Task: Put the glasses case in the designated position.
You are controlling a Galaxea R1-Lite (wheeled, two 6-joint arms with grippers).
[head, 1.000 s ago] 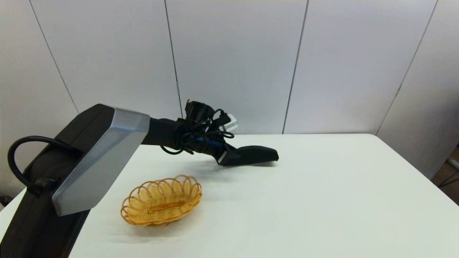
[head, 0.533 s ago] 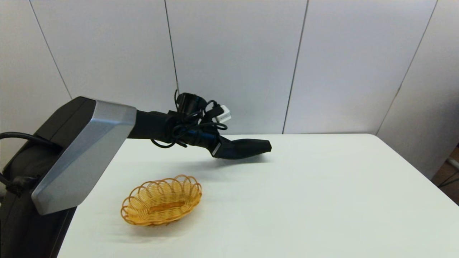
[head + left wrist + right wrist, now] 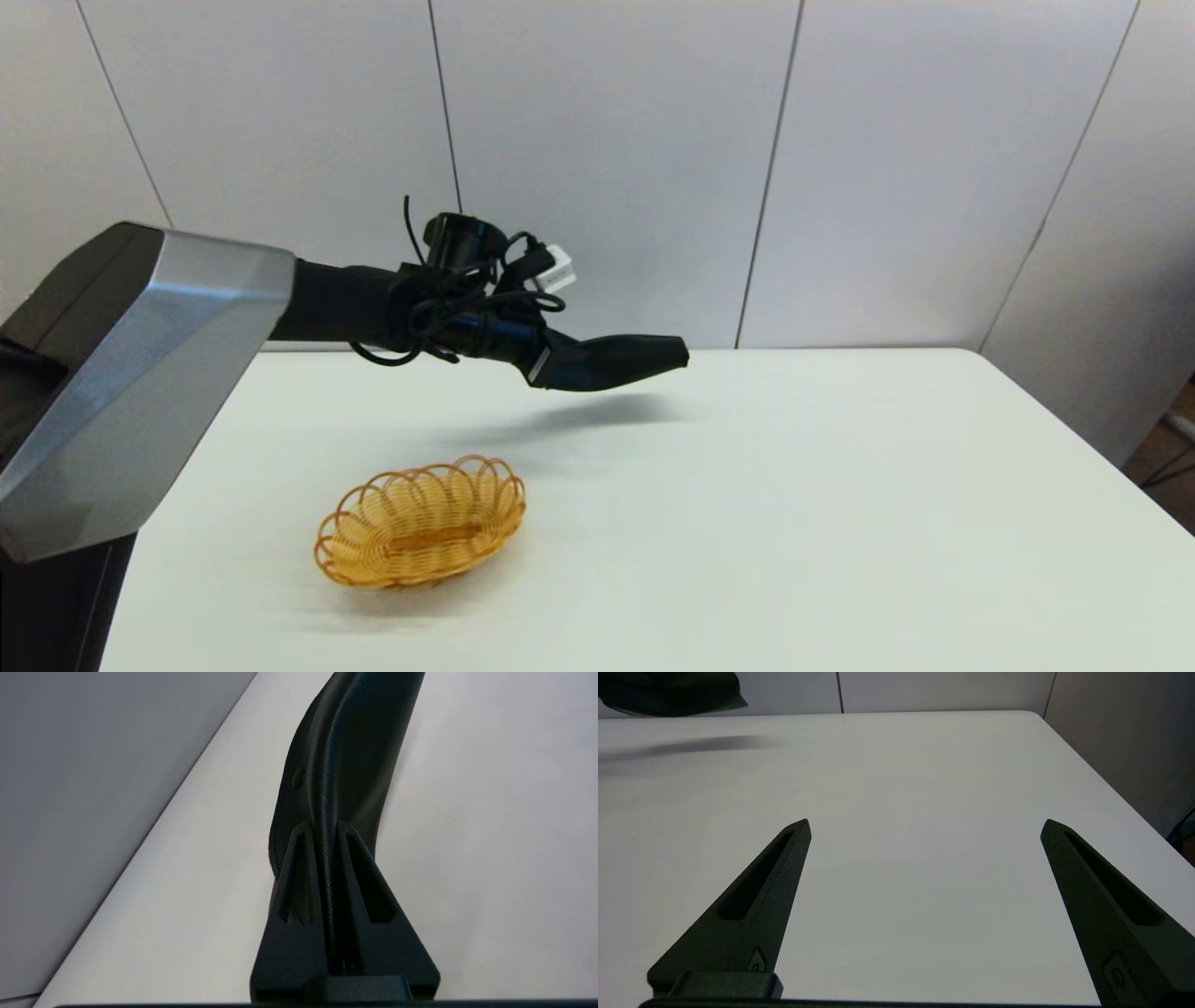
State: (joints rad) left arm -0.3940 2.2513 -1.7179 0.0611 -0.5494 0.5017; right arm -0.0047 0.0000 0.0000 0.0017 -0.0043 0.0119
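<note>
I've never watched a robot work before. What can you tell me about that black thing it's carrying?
The glasses case is matte black, long and narrow, with a grainy surface and a small round stud on one side. The left tool pinches one end; the rest juts out level, in the air above the white table, casting a shadow. It hangs beyond the wicker basket, touching neither.

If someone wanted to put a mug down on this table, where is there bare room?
Most of the table is bare: the whole right half and the near edge. The only thing on it is the basket, front left. Behind that, the left gripper holds the glasses case in the air. The right gripper hangs open over bare table.
</note>
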